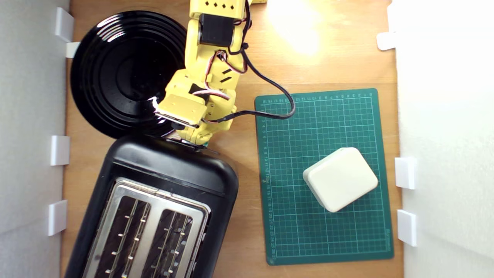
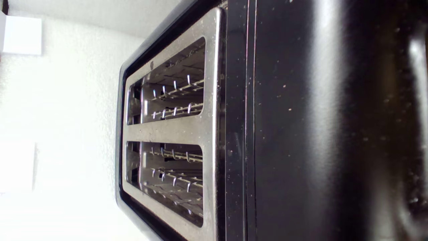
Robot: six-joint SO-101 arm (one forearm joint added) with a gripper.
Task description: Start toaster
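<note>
Overexposed glare, washed-out white walls

Wooden table [image 1: 239, 239] carries toaster [image 1: 166, 173], black plate [image 1: 119, 73], green mat [image 1: 347, 116].

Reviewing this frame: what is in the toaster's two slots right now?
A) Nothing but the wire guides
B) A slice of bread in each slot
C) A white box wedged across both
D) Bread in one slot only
A. Both views show the toaster with its slots open and holding only bare wire guides; the white box sits apart on the green cutting mat.
</note>
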